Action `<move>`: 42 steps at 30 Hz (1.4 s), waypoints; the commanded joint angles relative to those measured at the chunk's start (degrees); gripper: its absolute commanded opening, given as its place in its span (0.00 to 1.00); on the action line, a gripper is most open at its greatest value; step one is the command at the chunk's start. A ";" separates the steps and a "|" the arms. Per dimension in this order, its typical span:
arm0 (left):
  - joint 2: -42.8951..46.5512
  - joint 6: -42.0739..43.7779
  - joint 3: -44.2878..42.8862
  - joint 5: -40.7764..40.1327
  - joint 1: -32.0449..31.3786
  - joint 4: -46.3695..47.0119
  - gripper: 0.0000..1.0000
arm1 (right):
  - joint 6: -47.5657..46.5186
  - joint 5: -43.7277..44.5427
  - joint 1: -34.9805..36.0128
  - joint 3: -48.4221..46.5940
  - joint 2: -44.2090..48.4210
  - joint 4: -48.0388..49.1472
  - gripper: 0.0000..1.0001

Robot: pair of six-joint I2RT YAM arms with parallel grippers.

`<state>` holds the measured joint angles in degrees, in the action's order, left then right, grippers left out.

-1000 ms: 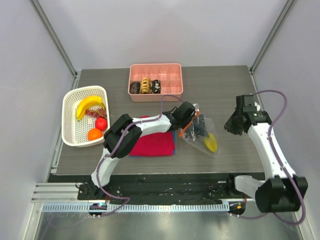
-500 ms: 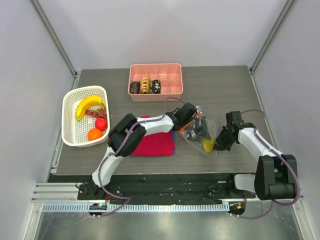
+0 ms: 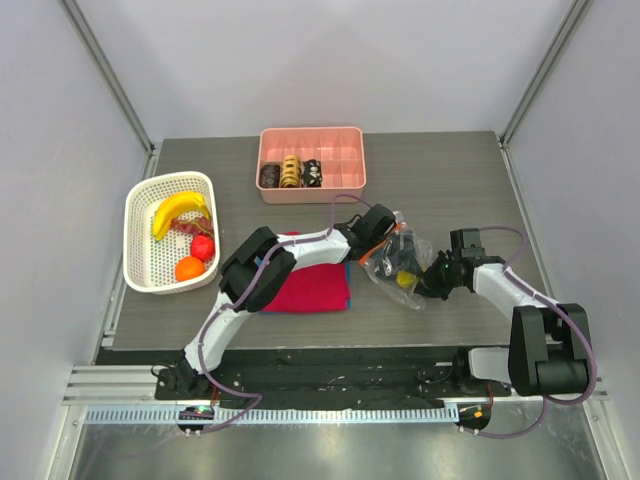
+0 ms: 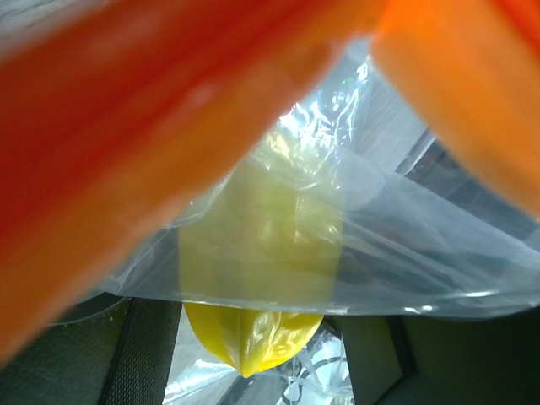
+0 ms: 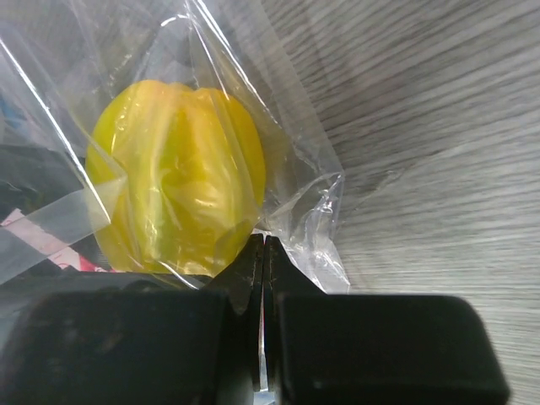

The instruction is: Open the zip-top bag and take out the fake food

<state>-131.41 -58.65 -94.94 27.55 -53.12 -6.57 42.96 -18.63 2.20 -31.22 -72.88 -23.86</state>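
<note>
From the top camera, the bag (image 3: 402,262) is seen lying on the counter (image 3: 450,180), just right of a red cloth (image 3: 310,285). A yellow fruit (image 3: 405,280) is seen inside it, near its right end. The left fingers (image 3: 383,240) are set at the bag's upper left end, where the orange strip (image 3: 397,233) shows; their spread cannot be told from here. The right fingers (image 3: 435,278) are laid against the bag's right corner. At the left of the counter a white basket (image 3: 131,235) is seen, with a banana (image 3: 178,210), a red fruit (image 3: 203,247) and an orange ball (image 3: 189,268) in it. A pink tray (image 3: 345,165) is set at the far edge, well apart from the bag.

In the left wrist view, the top is filled by blurred bands of the orange strip (image 4: 126,126). Clear film (image 4: 405,253) is stretched across, and the yellow fruit (image 4: 253,253) is seen through it. The left fingers (image 4: 139,359) are shown as two dark shapes at the bottom corners, held wide apart, with film and fruit between them.

In the right wrist view, the right fingers (image 5: 236,283) are pressed together, and a fold of the bag (image 5: 312,211) is pinched between their tips. The yellow fruit (image 5: 177,177), round and ribbed, is seen inside the bag just beyond the tips, to the left. Grey wood-grain counter (image 5: 422,126) is shown to the right.
</note>
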 commanded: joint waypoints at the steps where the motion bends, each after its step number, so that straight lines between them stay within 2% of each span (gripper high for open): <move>1: -0.25 -0.76 -0.07 1.98 -1.02 0.86 0.63 | 1.17 -3.43 0.35 -2.35 -0.77 5.41 0.02; 2: -0.33 -0.41 -0.25 1.72 -0.84 0.59 0.51 | 0.73 -3.17 0.35 -2.96 -0.86 4.53 0.02; 5: -0.25 1.78 -1.65 0.84 -0.75 -2.38 0.32 | -0.59 -1.68 0.44 -2.97 0.89 1.28 0.02; 9: 0.80 6.35 -3.59 -1.01 -0.49 -7.31 0.18 | -1.82 0.70 0.26 -2.79 3.97 -2.41 0.01; 11: 1.51 7.76 -3.94 -1.27 0.04 -9.50 0.08 | -3.05 2.45 0.18 -3.84 5.12 -4.17 0.01; 15: 4.40 12.41 -6.92 -2.50 0.74 -17.06 0.04 | -9.45 10.70 -0.26 -8.40 3.98 -12.85 0.01; 17: 5.46 15.92 -8.85 -3.20 1.35 -21.18 0.00 | -12.27 11.42 -0.35 -12.27 2.31 -15.86 0.02; 20: 6.61 20.48 -14.64 -3.11 2.14 -29.44 0.00 | -14.31 11.34 -0.44 -15.97 3.61 -19.73 0.25; 21: 6.70 21.55 -17.88 -3.29 2.41 -33.64 0.00 | -14.22 10.82 -0.35 -16.84 4.15 -20.00 0.37; 24: 6.61 21.22 -21.51 2.56 3.63 -36.23 0.00 | -12.12 8.00 -0.35 -20.89 5.99 -19.22 0.57; 25: 6.87 19.65 -22.04 4.25 3.99 -35.80 0.00 | -11.59 7.65 -0.35 -22.11 5.91 -18.60 0.68; 27: 7.92 15.44 -22.13 7.24 4.78 -34.48 0.00 | -10.97 7.74 -0.52 -22.39 3.90 -17.02 0.76; 28: 8.28 14.02 -21.79 9.17 5.39 -33.17 0.00 | -11.23 7.30 -1.48 -22.39 2.93 -16.75 0.77; 29: 9.41 12.44 -21.09 10.23 5.92 -32.11 0.00 | -11.06 5.82 -1.49 -22.04 2.14 -15.79 0.78; 31: 11.26 6.48 -16.63 13.91 7.50 -27.30 0.00 | -10.36 1.78 -5.86 -19.16 0.90 -12.55 0.79; 32: 12.23 4.62 -15.21 14.19 8.03 -24.05 0.00 | -8.61 -3.98 -7.11 -17.92 0.90 -8.01 0.80; 35: 14.95 -0.13 -10.82 16.21 9.44 -18.77 0.00 | -4.83 -12.81 -10.28 -11.86 2.04 4.90 0.83; 37: 16.36 -2.24 -9.05 16.75 9.88 -16.73 0.00 | 1.22 -19.84 -10.37 -6.96 1.26 11.87 0.84; 38: 16.89 -4.17 -7.47 16.49 10.32 -14.98 0.00 | 3.86 -21.95 -10.46 -5.10 1.25 18.69 0.85; 40: 17.94 -6.38 -6.32 16.04 10.85 -13.74 0.00 | 12.21 -24.34 -10.55 1.21 1.95 25.92 0.87; 41: 18.04 -7.87 -5.62 15.87 11.28 -12.78 0.00 | 15.80 -25.04 -10.55 3.60 2.82 35.36 0.87; 42: 18.04 -8.23 -5.44 15.95 11.46 -12.07 0.00 | 22.97 -26.27 -10.63 5.97 2.92 40.50 0.88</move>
<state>-117.30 -60.10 -101.71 40.16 -42.50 -26.41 46.44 -34.76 -8.38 -32.62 -71.61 -10.50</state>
